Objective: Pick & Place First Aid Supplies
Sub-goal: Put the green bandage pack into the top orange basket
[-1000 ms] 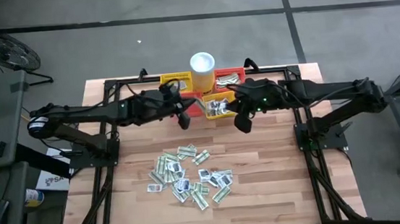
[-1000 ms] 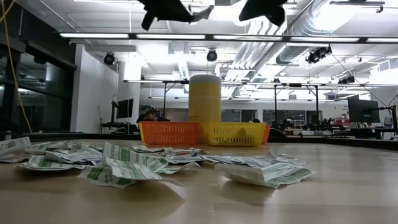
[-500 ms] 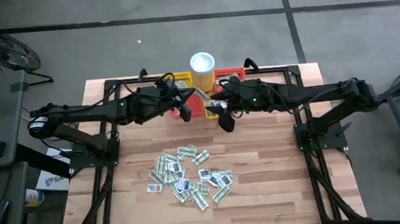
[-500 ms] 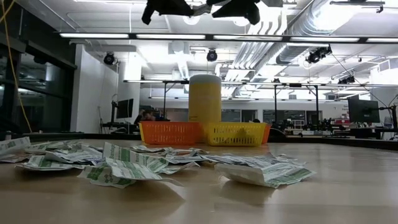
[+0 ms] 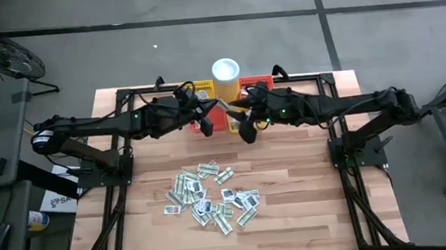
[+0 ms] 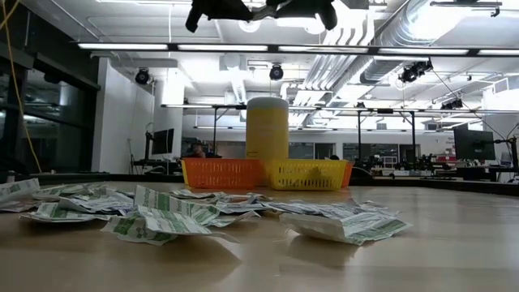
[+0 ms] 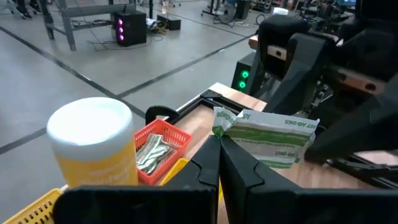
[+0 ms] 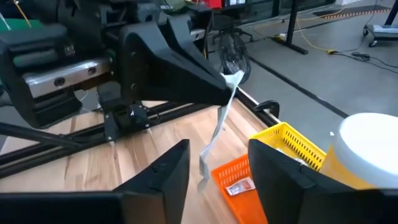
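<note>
- Right gripper point(image 8: 214, 180): fingers apart, around nothing, facing hanging packet point(image 8: 217, 127) just ahead.
- Left gripper point(image 7: 219, 148): clamped on that packet's top edge.
- Below and beyond both: orange basket point(image 8: 239, 180), yellow basket point(image 8: 289, 144), cup point(image 7: 93, 144).
- Remaining packets point(image 5: 210, 195) heaped mid-table, well apart from grippers.

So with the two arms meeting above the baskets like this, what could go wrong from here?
1. The left gripper pinches only the packet by one edge; it could slip before the open right gripper closes on it.
2. The packet hangs edge-on between the right fingers, so they may miss it.
3. The grippers sit very close above the orange basket; a collision looks possible.
</note>
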Tool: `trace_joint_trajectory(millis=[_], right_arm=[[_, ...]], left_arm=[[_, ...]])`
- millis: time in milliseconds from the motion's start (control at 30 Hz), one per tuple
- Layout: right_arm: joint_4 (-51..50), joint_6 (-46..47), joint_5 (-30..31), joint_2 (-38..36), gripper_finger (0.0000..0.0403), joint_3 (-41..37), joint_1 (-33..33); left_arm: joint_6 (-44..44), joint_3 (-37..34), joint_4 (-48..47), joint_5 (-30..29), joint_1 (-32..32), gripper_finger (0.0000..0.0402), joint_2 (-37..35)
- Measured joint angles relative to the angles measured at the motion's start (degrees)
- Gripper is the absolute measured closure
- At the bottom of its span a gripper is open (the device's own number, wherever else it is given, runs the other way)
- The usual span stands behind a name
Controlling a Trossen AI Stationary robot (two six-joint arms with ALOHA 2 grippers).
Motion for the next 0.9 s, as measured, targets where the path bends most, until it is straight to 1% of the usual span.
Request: trace_joint_trajectory(millis=[167,467,733,800,900], right_arm=[[-0.8,0.2,-0.2,-0.2,0.0294,0.0,0.0],[-2.0,0.3,-2.1,-0.4,0.0393,0.0,0.0],[-2.3,1.3,-3.1,-0.4,0.0401,0.0,0.0],[-3.1,2.1,-2.7,-0.4,0.0402,0.0,0.0],[-6.6,2.5,-1.4,-1.2,0.0402,0.0,-0.7]], left_arm=[[0.0,0.0,-0.1,0.3,0.0,0.0401,0.0],[0.0,0.0,-0.1,0.6,0.0,0.0401,0.0],[0.0,0.0,-0.2,1.6,0.0,0.0399,0.0],[0.9,0.0,-0.2,1.6,0.0,0.0390,0.0],[3.6,0.0,-0.2,1.5,0.0,0.0363,0.0]])
